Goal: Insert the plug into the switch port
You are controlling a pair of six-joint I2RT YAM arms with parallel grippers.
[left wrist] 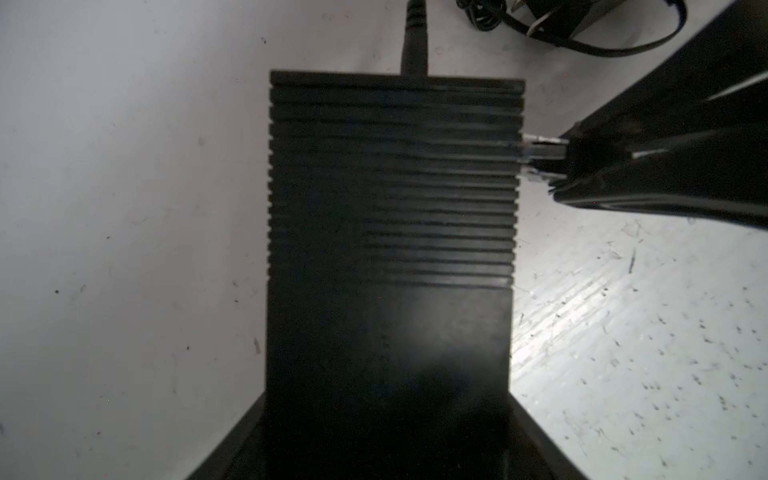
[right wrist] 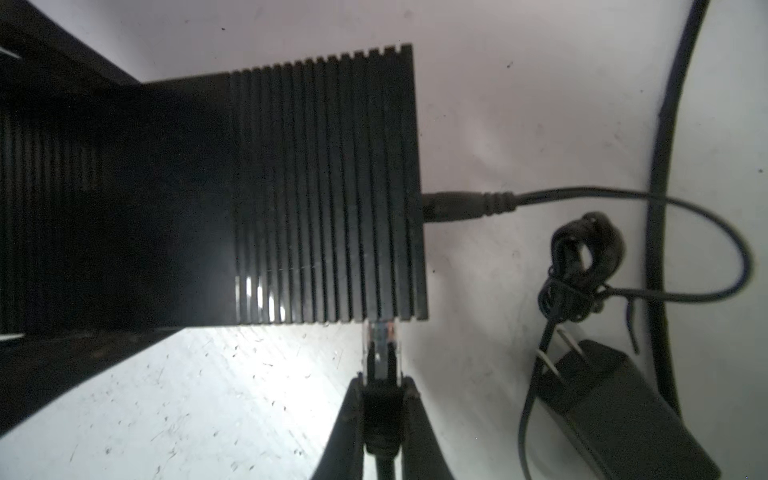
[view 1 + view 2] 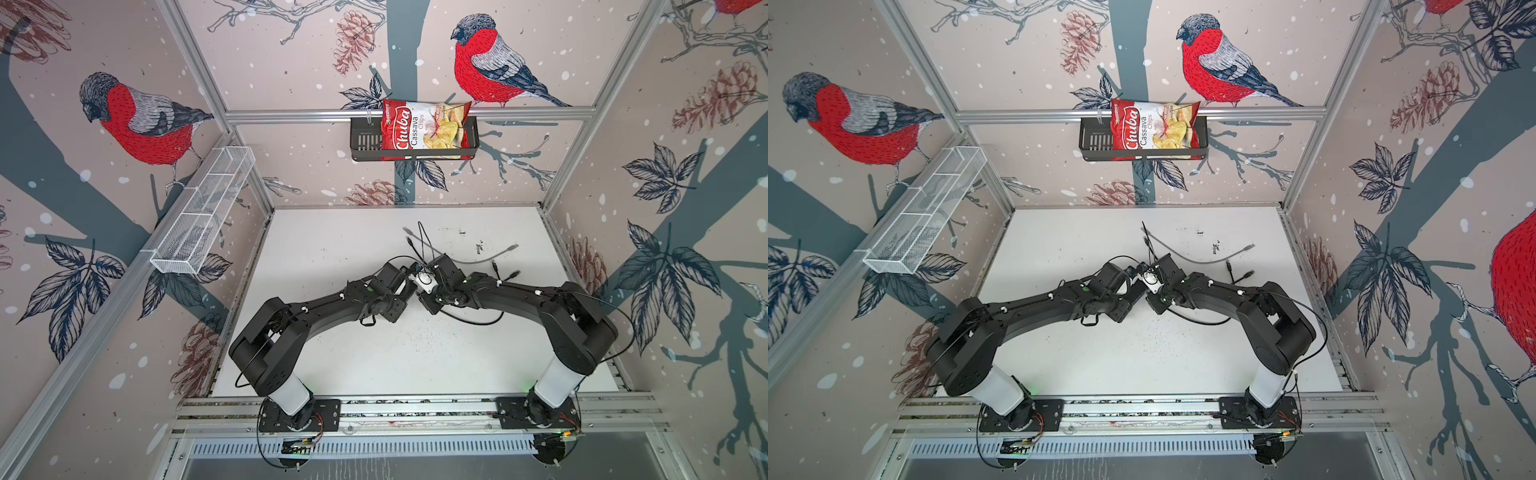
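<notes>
Left gripper (image 1: 386,415) clamping the switch box (image 1: 390,208) across its width, fingers (image 1: 245,440) pressing on both sides; box sitting mid-workspace over the white table (image 1: 124,249); right gripper (image 2: 382,384) pinching the plug (image 2: 380,349) by its black boot, jaws nearly together; clear plug tip touching the box's long edge near the ribbed end; switch port hiding under that edge, so can't tell how deep the tip is sitting; power lead (image 2: 457,205) sitting in the short end; power adapter (image 2: 615,411) lying nearby.
</notes>
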